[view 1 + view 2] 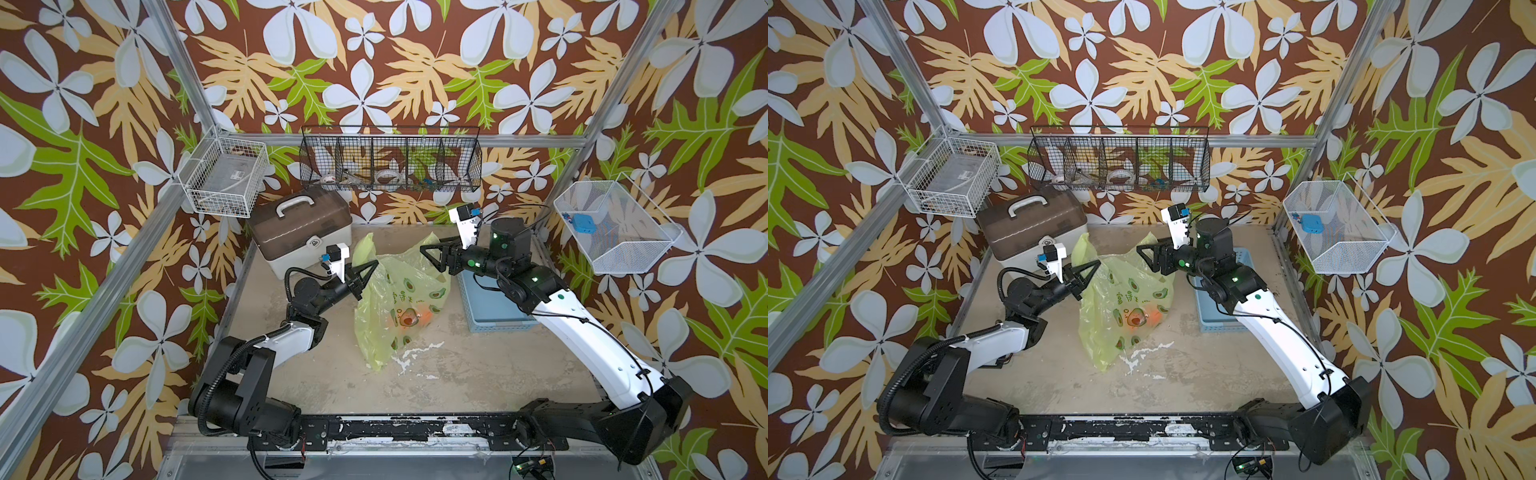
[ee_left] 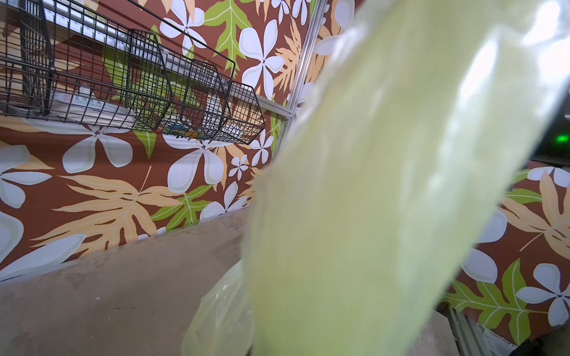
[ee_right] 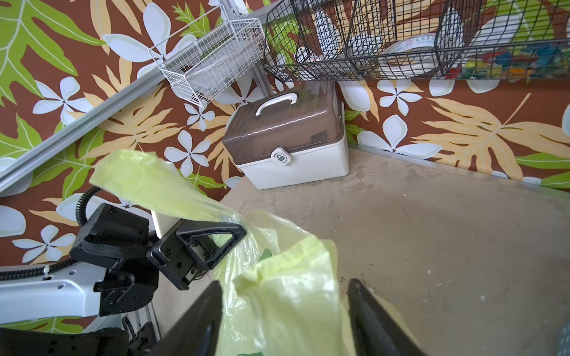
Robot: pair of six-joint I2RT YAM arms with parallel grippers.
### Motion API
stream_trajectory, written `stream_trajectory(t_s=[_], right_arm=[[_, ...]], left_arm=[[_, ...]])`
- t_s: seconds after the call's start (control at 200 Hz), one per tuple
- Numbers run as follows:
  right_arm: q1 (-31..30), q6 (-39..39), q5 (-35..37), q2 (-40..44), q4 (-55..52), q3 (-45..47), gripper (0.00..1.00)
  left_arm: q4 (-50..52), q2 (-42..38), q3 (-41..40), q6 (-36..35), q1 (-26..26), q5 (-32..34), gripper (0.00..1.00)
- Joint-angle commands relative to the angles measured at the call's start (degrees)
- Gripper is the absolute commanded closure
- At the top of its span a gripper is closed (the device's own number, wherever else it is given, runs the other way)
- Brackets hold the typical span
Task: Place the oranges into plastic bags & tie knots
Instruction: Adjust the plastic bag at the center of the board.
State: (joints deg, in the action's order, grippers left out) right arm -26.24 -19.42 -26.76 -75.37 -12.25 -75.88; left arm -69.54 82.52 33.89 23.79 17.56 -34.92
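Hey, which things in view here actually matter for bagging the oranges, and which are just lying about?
In the job: plastic bag; oranges, showing through it; left gripper, shut on one handle; right gripper, jaws apart around the other handle.
Lying about: blue basket; lidded storage box; black wire rack; white wire baskets.

1. One thin translucent yellow-green plastic bag (image 1: pixel 388 336) (image 1: pixel 1100 332), printed with avocado pictures: stands crumpled at the middle of the tabletop (image 1: pixel 478 374), base on the surface, both loop handles (image 1: pixel 365 249) raised and spread apart
2. Two small round bright-orange fruits (image 1: pixel 422 316) (image 1: pixel 1156 316): inside the bag, low down, side by side, showing through the film as blurred orange patches in both top views
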Motion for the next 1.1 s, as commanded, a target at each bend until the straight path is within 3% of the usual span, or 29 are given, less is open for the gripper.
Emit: stream_trajectory(t_s=[0.0,0.025,0.225,0.385,0.671,0.876,1.096], right_arm=[[0.0,0.7,1.0,-0.5,0.1,-1.2,0.89],[0.0,0.9,1.2,-0.6,-0.3,-1.9,1.0],[0.0,-2.1,4.2,3.5,-0.7,-6.6,1.0],[-1.5,-1.9,6.5,5.7,-2.2,-8.6,1.0],[-1.8,12.7,11.1,4.2,-4.0,0.1,1.0],[-3.5,18.4,4.4,5.9,-2.2,-1.4,1.0],[-6.8,25.6,-1.0,-1.7,-5.1,-6.4,1.0]], left_arm=[[0.5,-0.5,0.6,-0.2,-0.1,-1.2,1.0],[1.0,-0.7,0.7,-0.4,-0.1,-1.1,1.0],[7.6,-0.8,5.3,-0.1,-0.1,1.9,1.0],[9.3,1.1,10.8,-0.4,-0.1,0.5,1.0],[28.2,8.5,22.6,-2.5,-0.1,-3.1,1.0],[36.3,9.2,25.6,-2.1,-0.2,-4.8,1.0],[45.1,10.3,29.5,-7.3,1.3,-10.5,1.0]])
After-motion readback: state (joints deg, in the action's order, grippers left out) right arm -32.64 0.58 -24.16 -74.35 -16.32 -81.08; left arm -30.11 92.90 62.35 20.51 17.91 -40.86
